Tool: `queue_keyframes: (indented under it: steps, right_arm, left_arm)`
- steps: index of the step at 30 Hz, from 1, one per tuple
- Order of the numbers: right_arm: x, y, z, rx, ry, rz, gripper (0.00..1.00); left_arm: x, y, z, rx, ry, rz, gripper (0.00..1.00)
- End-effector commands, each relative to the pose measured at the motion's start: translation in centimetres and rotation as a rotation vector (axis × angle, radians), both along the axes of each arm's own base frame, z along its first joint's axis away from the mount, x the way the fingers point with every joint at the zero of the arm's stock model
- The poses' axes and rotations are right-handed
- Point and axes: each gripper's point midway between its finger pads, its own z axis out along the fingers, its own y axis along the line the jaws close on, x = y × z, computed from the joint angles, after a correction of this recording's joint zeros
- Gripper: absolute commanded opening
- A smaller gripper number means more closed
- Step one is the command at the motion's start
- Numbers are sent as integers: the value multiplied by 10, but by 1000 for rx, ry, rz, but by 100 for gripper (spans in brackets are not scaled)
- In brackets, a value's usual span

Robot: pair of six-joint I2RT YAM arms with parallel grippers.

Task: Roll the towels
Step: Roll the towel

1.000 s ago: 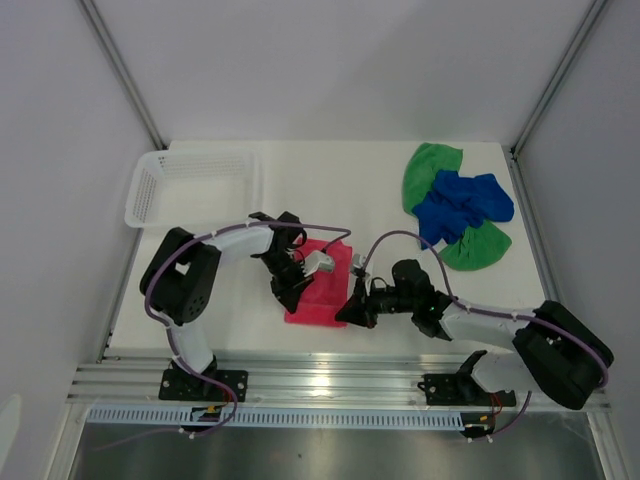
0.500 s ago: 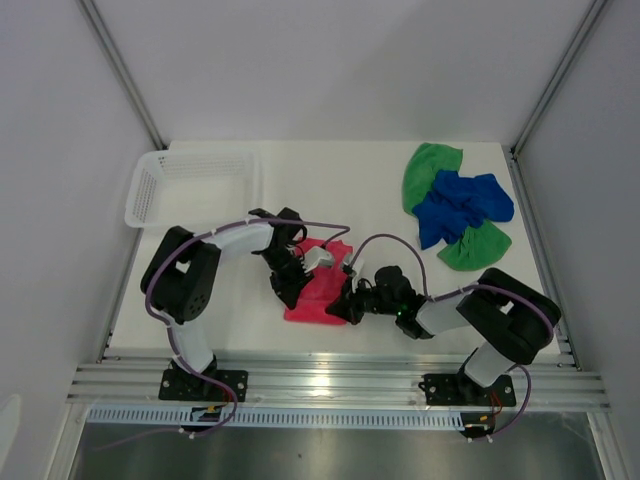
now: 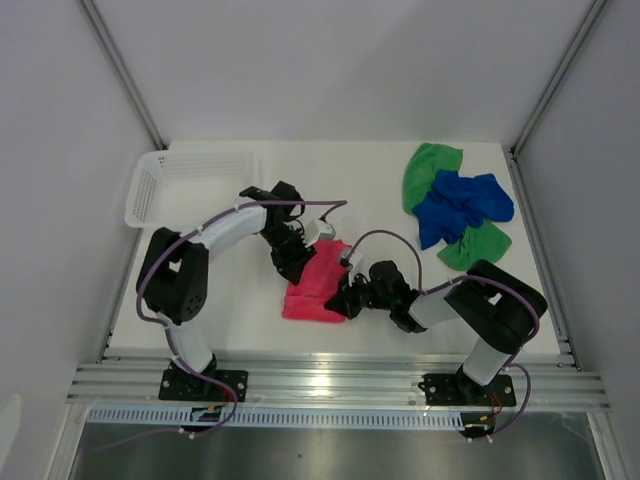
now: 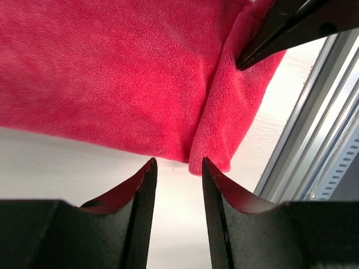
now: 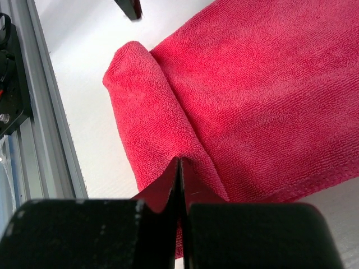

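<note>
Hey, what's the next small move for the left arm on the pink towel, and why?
Probably ease the left gripper forward and close it on the rolled edge of the pink-red towel. Its jaws stand open just off that end, while the right gripper is shut at the roll's crease.

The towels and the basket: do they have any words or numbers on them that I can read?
There are none to read.
The pink towel, the blue towel and the green towel are all plain, with no tag or writing showing.
The white basket shows no label either.
</note>
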Motion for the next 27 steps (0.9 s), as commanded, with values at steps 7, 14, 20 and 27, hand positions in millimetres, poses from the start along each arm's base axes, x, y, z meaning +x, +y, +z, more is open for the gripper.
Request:
queue_keyframes:
  steps: [7,14,20,27]
  right_arm:
    - [12,2,1,-6,7,-42,0]
    - [9,2,-1,-9,7,-23,0]
    - [6,0,-3,-17,7,-12,0]
    - [5,-2,-5,-31,-4,3,0]
  left_arm:
    - [-46,1,18,-40,-339,-234,42]
    - [-58,-5,-6,-63,-629,-447,45]
    - [-60,-9,-16,-33,-619,-463,47]
    - [-69,-7,-31,3,-576,-473,49]
